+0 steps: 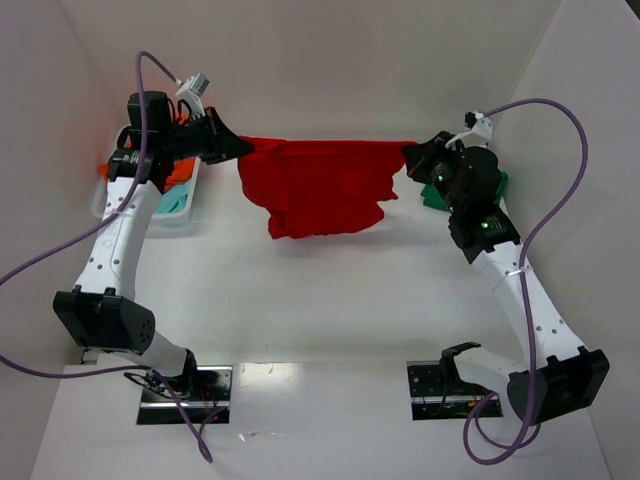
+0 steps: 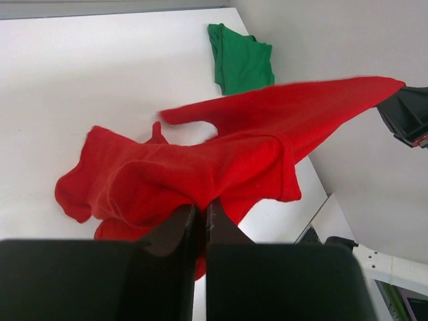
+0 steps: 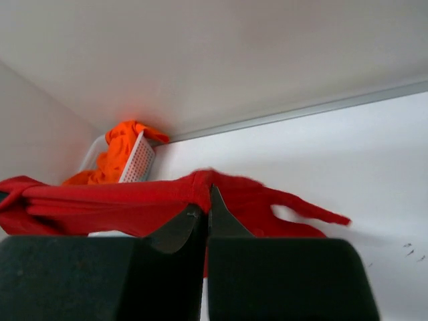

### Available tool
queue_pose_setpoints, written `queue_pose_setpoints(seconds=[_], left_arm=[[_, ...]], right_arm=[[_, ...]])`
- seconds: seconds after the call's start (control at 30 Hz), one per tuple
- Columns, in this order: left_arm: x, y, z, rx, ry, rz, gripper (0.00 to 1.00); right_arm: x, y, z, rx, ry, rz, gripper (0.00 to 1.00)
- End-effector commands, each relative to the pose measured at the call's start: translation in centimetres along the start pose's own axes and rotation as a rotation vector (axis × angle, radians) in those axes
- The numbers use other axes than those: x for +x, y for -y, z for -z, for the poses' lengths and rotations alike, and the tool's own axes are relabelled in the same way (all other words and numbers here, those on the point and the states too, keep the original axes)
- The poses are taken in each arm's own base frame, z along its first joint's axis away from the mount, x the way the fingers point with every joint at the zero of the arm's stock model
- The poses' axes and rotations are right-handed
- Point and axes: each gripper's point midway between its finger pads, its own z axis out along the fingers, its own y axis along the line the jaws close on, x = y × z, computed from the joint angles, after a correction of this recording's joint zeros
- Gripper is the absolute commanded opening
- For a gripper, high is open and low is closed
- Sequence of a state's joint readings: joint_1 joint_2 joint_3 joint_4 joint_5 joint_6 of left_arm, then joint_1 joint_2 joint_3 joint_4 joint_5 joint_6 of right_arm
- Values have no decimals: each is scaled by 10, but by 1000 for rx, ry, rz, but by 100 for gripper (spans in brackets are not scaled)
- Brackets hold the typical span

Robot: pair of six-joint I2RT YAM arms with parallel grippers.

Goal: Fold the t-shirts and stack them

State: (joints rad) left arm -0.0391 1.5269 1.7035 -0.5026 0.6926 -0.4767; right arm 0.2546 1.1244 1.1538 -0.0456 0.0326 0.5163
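Note:
A large red t-shirt (image 1: 320, 185) hangs stretched between my two grippers above the far middle of the table, its lower part draping down. My left gripper (image 1: 243, 146) is shut on its left edge; the left wrist view shows the cloth (image 2: 200, 167) pinched between the fingers. My right gripper (image 1: 412, 156) is shut on its right edge, also shown in the right wrist view (image 3: 167, 200). A dark green t-shirt (image 1: 497, 190) lies flat at the far right, mostly hidden behind my right arm, clearer in the left wrist view (image 2: 242, 60). An orange t-shirt (image 3: 117, 150) fills a basket.
A white lattice basket (image 1: 185, 200) stands at the far left under my left arm, holding orange and pale teal cloth (image 1: 172, 200). White walls close in the table on the left, right and back. Purple cables loop from both arms.

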Motion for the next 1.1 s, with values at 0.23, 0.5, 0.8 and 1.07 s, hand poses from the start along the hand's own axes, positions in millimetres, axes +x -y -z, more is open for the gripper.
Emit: queue_pose_setpoints(seconds=[0.23, 0.5, 0.8, 1.07], left_arm=[[-44, -19, 42, -92, 163, -89, 8], [-32, -8, 36, 34, 101, -77, 13], [-32, 0, 39, 61, 103, -83, 3], [-52, 17, 55, 32, 169, -133, 0]], right_arm=[[-81, 29, 9, 157, 199, 71, 0], [-86, 22, 13, 133, 205, 81, 0], [-77, 25, 15, 132, 188, 91, 0], [-73, 8, 18, 43, 155, 87, 0]])
